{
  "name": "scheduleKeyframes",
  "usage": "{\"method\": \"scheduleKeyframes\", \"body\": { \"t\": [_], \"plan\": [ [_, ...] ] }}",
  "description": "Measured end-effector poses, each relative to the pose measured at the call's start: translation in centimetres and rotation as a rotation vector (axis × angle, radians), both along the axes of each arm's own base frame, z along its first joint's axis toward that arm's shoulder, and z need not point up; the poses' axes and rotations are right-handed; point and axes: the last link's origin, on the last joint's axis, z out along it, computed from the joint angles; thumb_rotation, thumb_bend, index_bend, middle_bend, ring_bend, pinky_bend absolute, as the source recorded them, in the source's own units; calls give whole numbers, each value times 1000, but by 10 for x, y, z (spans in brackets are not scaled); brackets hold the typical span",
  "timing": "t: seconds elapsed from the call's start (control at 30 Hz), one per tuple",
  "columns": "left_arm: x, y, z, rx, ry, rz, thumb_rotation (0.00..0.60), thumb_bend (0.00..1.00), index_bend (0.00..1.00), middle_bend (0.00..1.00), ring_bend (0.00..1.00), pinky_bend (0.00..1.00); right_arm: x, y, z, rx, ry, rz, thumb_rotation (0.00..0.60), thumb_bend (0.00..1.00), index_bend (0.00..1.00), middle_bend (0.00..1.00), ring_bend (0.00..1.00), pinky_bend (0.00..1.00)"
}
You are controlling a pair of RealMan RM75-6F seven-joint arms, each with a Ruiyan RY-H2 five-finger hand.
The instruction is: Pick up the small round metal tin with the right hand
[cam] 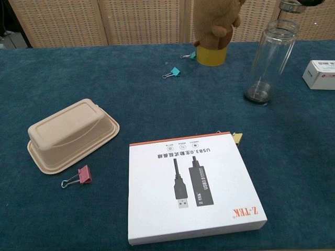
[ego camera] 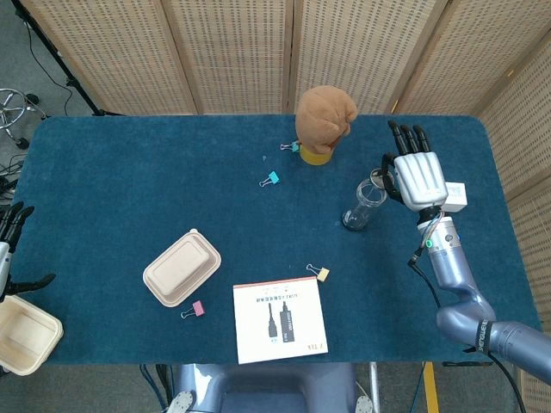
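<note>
Small round metal tin (cam: pixel 291 6) looks clamped in the right hand's (ego camera: pixel 419 176) fingers, right above the glass tube (cam: pixel 267 57). It's held high, probably to clear the tube's rim.

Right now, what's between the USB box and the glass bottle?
A tan binder clip, right by the USB box's corner; the rest up to the glass bottle is bare cloth. The head view shows it.
</note>
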Motion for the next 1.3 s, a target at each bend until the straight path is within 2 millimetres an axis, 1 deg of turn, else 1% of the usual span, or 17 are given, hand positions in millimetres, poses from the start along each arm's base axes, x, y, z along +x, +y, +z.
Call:
{"method": "scheduleKeyframes", "body": {
  "t": [0.37, 0.9, 1.3],
  "plan": [
    [-1, -1, 1, 3, -1, 2, 600, 0, 0, 0, 0, 0, -6, 3, -5, 7, 1, -8, 600, 662, 655, 0, 0, 0],
    [-1, -1, 0, -2, 4, 9, 600, 0, 0, 0, 0, 0, -5, 6, -18, 24, -3, -3, 600, 663, 657, 0, 0, 0],
    [-1, -1, 1, -2, 1, 11, 600, 0, 0, 0, 0, 0, -7, 6, -22, 29, -9, -13, 600, 663, 657, 0, 0, 0]
  ]
}}
